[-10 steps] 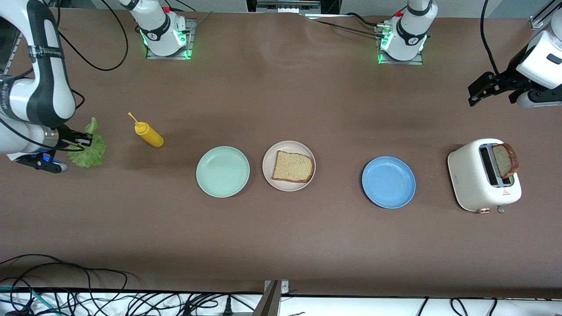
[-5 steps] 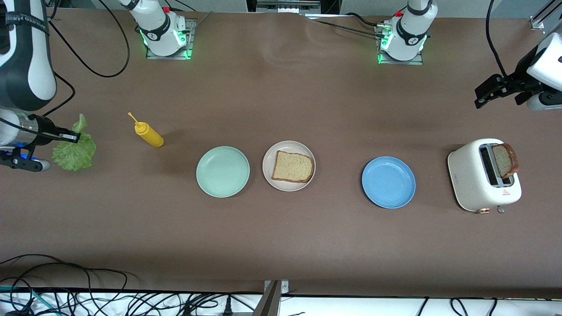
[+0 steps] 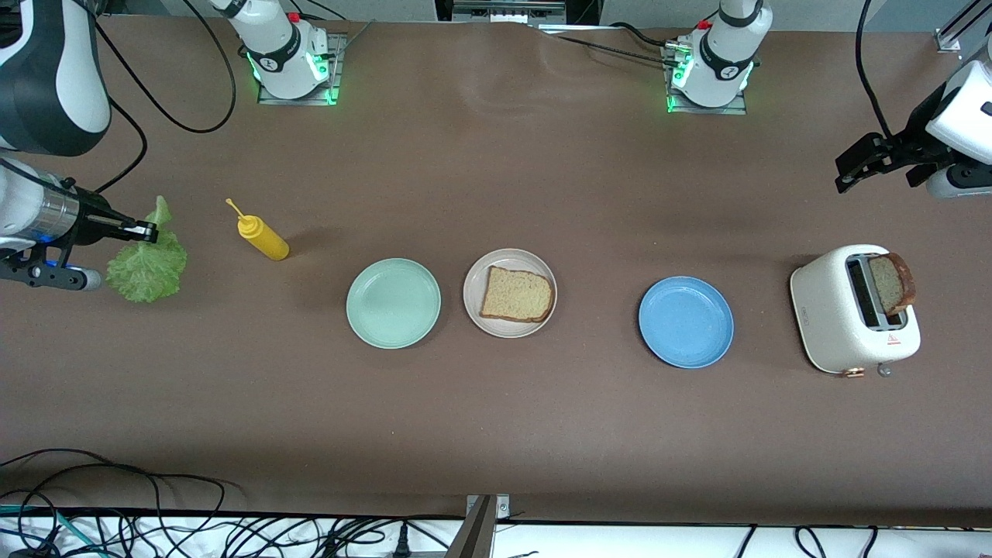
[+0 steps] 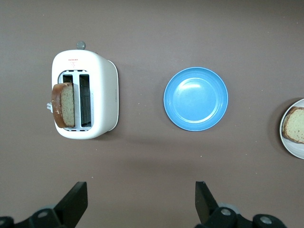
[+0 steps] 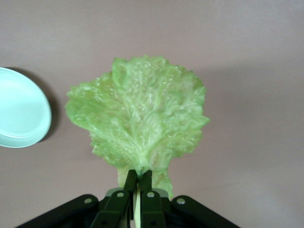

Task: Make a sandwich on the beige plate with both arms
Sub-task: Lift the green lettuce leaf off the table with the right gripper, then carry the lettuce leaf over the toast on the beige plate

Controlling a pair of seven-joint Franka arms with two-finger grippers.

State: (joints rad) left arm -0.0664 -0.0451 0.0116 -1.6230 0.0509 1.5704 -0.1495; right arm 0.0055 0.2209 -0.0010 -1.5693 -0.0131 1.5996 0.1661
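A ruffled green lettuce leaf (image 3: 147,270) hangs by its stem from my right gripper (image 3: 149,231), which is shut on it over the right arm's end of the table. In the right wrist view the lettuce leaf (image 5: 140,118) spreads out from the gripper (image 5: 139,176). The beige plate (image 3: 509,331) sits mid-table with one bread slice (image 3: 517,294) on it. A second bread slice (image 3: 891,283) stands in the white toaster (image 3: 841,318). My left gripper (image 3: 849,167) is open and empty over the left arm's end; in its wrist view the gripper (image 4: 140,190) frames bare table.
A yellow squeeze bottle (image 3: 263,236) lies beside the lettuce. A mint green plate (image 3: 393,303) is next to the beige plate, toward the right arm's end. A blue plate (image 3: 686,322) lies between the beige plate and the toaster. Cables run along the table's near edge.
The right arm has risen with the lettuce in its grip, swinging toward its end of the table and partly back. The left gripper has shifted slightly toward its own end.
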